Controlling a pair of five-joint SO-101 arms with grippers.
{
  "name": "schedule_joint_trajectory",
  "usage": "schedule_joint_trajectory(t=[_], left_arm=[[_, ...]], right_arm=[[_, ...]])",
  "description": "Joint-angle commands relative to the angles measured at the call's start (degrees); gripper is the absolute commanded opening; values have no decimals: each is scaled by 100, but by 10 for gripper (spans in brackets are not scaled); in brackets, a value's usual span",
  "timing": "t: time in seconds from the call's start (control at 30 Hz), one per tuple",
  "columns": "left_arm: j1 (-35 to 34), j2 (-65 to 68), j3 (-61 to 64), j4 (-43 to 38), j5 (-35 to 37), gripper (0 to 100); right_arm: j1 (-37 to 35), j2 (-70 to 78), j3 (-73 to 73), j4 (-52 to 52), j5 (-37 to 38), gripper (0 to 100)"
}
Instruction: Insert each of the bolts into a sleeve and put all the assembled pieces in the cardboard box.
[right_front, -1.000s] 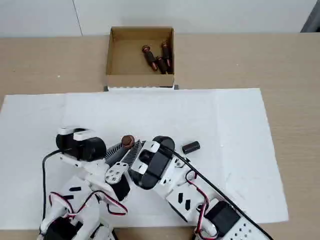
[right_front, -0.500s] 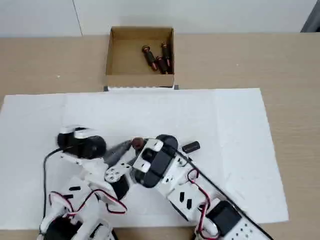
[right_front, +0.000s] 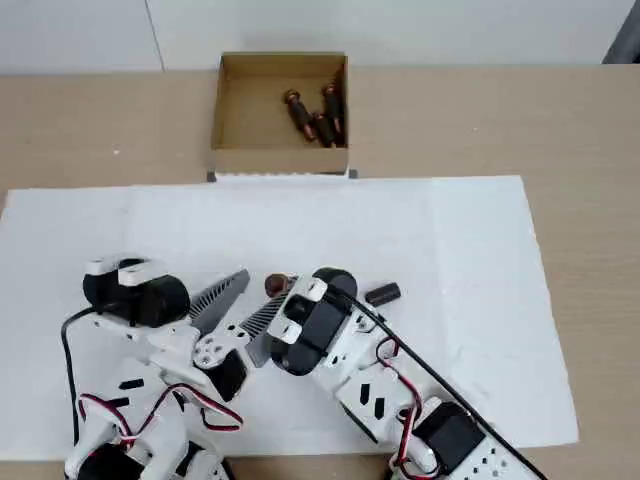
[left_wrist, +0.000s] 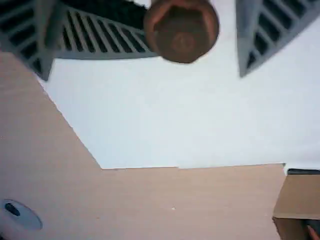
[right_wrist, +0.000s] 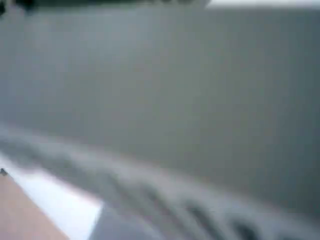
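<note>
Bolt (right_front: 278, 286) toward 6 o'clock of cardboard box (right_front: 280, 160) overhead; left wrist view catches its head end-on between left gripper's (left_wrist: 145, 75) spread fingers. Right gripper's (right_front: 284, 297) grip: cannot tell.

Light wooden table (right_front: 580, 130), white sheet (right_front: 450, 230) over it; pale wall (right_front: 400, 25) behind, probably.

The left arm's grey ribbed plastic gripper (right_front: 262, 288) reaches forward and towards its neighbour, jaws spread wide (both fingers (left_wrist: 30, 35) splay apart in the left wrist view). The white-and-black right arm (right_front: 320, 325) leans in just beside it.
</note>
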Motion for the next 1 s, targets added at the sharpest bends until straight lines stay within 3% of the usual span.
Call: schedule_joint_trajectory(t=[0.0,0.17,0.4,0.63,0.8,0.97], left_arm=[[-290,-44,-224,-26,-229,190],[-782,-53,-251,-290,-1011,2],[-1134,-44,-198,-308,-2057,6],[-1890,-44,778,-325,-2233,6],[-2040,-44,1376,-299,-2233,6],[-2031,-44,1675,-299,-2233,6]], right_arm=[[4,-84,-88,-127,9,4],[479,-48,-79,-119,-211,4],[1666,-48,-114,-119,-932,4],[2677,-22,-580,312,-1793,4],[2730,110,-1635,901,-1829,4],[2738,1138,-2796,1130,-1864,4]])
